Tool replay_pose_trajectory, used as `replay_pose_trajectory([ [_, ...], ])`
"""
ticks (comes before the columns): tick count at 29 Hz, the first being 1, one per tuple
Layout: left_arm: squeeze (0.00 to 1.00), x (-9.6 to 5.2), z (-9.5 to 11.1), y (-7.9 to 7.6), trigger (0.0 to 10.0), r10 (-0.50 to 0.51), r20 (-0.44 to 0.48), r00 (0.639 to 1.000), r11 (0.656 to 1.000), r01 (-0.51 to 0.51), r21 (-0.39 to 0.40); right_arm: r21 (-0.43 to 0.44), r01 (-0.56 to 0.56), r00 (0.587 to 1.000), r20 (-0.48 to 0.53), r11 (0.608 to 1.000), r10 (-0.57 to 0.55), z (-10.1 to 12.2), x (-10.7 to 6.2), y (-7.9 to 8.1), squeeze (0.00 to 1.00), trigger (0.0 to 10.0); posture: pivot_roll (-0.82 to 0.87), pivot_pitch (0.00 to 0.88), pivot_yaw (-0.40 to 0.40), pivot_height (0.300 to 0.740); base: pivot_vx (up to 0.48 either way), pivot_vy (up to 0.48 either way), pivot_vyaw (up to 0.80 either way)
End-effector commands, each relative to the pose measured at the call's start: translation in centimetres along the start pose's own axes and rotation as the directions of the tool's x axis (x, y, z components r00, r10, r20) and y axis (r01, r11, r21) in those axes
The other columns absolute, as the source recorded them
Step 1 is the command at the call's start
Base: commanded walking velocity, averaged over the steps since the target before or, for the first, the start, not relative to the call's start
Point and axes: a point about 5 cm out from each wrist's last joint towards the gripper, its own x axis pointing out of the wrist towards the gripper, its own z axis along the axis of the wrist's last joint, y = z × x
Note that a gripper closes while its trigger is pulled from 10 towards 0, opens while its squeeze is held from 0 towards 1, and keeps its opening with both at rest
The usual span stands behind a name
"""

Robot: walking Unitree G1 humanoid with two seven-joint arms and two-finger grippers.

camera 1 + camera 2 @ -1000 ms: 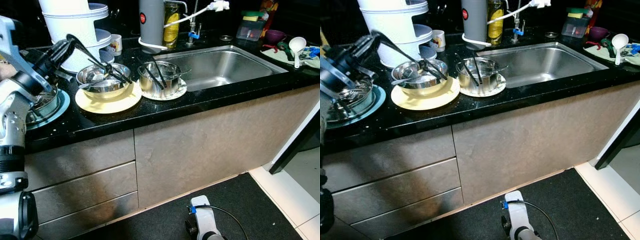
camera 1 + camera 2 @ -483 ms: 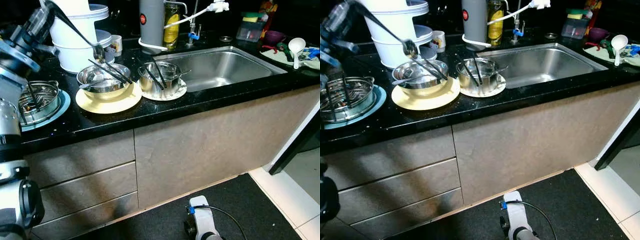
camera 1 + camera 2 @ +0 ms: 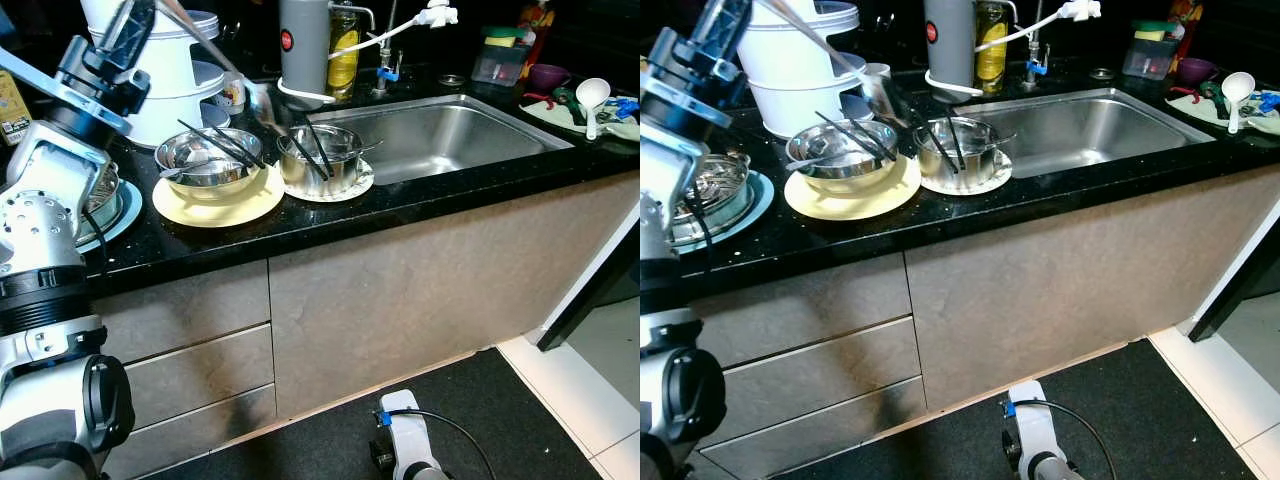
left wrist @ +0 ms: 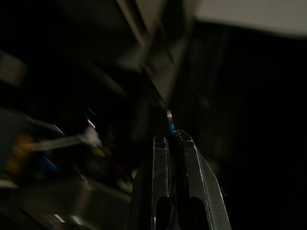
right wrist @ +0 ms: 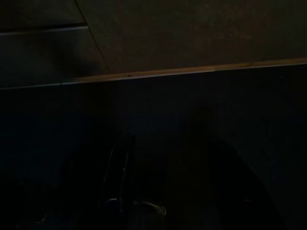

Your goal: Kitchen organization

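The left gripper (image 4: 171, 139) was squeezed tight on a long spoon (image 3: 215, 50), held up at 11 o'clock above the steel bowl (image 3: 208, 162). The sink (image 3: 440, 130) at 1 o'clock lay open. The right arm hung by the cupboards; I cannot tell its grip.

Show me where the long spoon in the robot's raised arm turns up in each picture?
Left eye view: spoon upper left of centre, handle slanting up to the left gripper.
Right eye view: spoon in the same place, beside the white tubs.
Left wrist view: thin handle pinched between the black fingers, blurred beyond.
Right wrist view: too dark to tell.
Landmark shared by both eye views: steel bowl on the yellow plate, just below the spoon.
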Motion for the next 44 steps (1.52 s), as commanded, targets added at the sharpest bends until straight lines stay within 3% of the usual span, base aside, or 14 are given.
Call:
replay_pose_trajectory([
  [1,0.0,0.0,-1.0,-0.8,0.0,-0.054,-0.059,0.997,0.998,0.052,-0.041,0.005,-0.007,0.999,-0.031,1.0,0.008,-0.7,-0.1,0.4,0.0,10.0,-0.03,0.109,0.013,0.74,0.0,0.0,0.0],
  [9,0.0,0.1,-2.5,-1.6,0.0,-0.088,-0.086,0.992,0.992,0.08,-0.097,0.005,-0.017,0.999,-0.035,1.0,0.017,-0.9,-0.2,0.6,0.0,10.0,-0.03,0.115,-0.001,0.74,0.0,0.0,0.0],
  [13,0.0,-0.6,-3.8,-1.9,0.0,-0.081,-0.167,0.983,0.995,0.068,-0.079,0.004,-0.017,0.999,-0.037,1.0,0.017,-1.1,-0.3,0.5,0.0,10.0,-0.03,0.124,-0.009,0.74,0.0,0.0,0.0],
  [17,0.0,-1.3,-5.6,-2.4,0.0,-0.069,-0.295,0.953,0.997,0.073,0.002,-0.001,-0.014,0.999,-0.038,1.0,0.014,-1.1,-0.3,0.1,0.0,10.0,-0.03,0.131,-0.012,0.74,0.0,0.0,0.0],
  [20,0.0,-2.4,-7.7,-3.1,0.0,-0.082,-0.456,0.886,0.99,0.125,0.065,0.0,-0.008,0.999,-0.037,1.0,0.008,-1.1,-0.4,-0.1,0.0,10.0,-0.04,0.144,-0.004,0.74,0.0,0.0,0.0],
  [21,0.0,-2.4,-7.7,-3.1,0.0,-0.082,-0.456,0.886,0.99,0.125,0.065,0.0,-0.008,0.999,-0.037,1.0,0.008,-1.1,-0.4,-0.1,0.0,10.0,-0.04,0.144,-0.004,0.74,0.0,0.0,0.0],
  [25,0.0,-4.2,-11.2,-4.4,0.0,-0.11,-0.619,0.777,0.978,0.194,0.07,0.004,-0.001,0.999,-0.04,1.0,0.001,-1.5,-0.5,-0.2,0.0,10.0,-0.05,0.158,0.004,0.74,0.0,0.0,0.0],
  [29,0.0,-5.0,-12.6,-4.9,0.0,-0.117,-0.671,0.733,0.972,0.222,0.072,0.004,0.001,0.999,-0.041,1.0,-0.001,-1.7,-0.6,-0.3,0.0,10.0,-0.05,0.16,0.004,0.74,0.0,0.0,0.0],
  [31,0.0,-6.5,-14.6,-5.8,0.0,-0.128,-0.739,0.662,0.961,0.266,0.071,-0.001,-0.003,0.999,-0.036,1.0,0.003,-1.8,-0.7,-0.3,0.0,10.0,-0.05,0.161,0.001,0.74,0.0,0.0,0.0],
  [32,0.0,-7.8,-15.9,-6.5,0.0,-0.142,-0.79,0.596,0.947,0.314,0.067,-0.007,-0.013,1.0,-0.018,1.0,0.013,-1.6,-0.8,-0.4,0.0,10.0,-0.05,0.159,-0.007,0.74,0.0,0.0,0.0],
  [33,0.0,-7.8,-15.9,-6.5,0.0,-0.142,-0.79,0.596,0.947,0.314,0.067,-0.007,-0.013,1.0,-0.018,1.0,0.013,-1.6,-0.8,-0.4,0.0,10.0,-0.05,0.159,-0.007,0.74,0.0,0.0,0.0],
  [35,0.0,-10.2,-17.9,-6.7,0.0,-0.116,-0.853,0.51,0.929,0.36,0.089,-0.01,-0.068,0.996,0.049,0.998,0.068,-0.7,-0.8,-0.4,0.0,10.0,-0.05,0.155,-0.021,0.74,0.0,0.0,0.0],
  [41,0.0,-13.8,-20.0,-5.6,0.0,-0.025,-0.905,0.426,0.884,0.433,0.179,0.03,-0.25,0.958,0.152,0.968,0.243,1.6,-0.3,1.3,0.0,10.0,-0.08,0.152,-0.036,0.74,0.0,0.0,0.0],
  [44,0.0,-14.5,-20.4,-5.3,0.0,-0.009,-0.902,0.431,0.885,0.423,0.193,0.028,-0.33,0.929,0.185,0.944,0.319,2.5,-0.2,2.1,0.02,10.0,-0.09,0.152,-0.041,0.74,0.0,0.0,0.0],
])
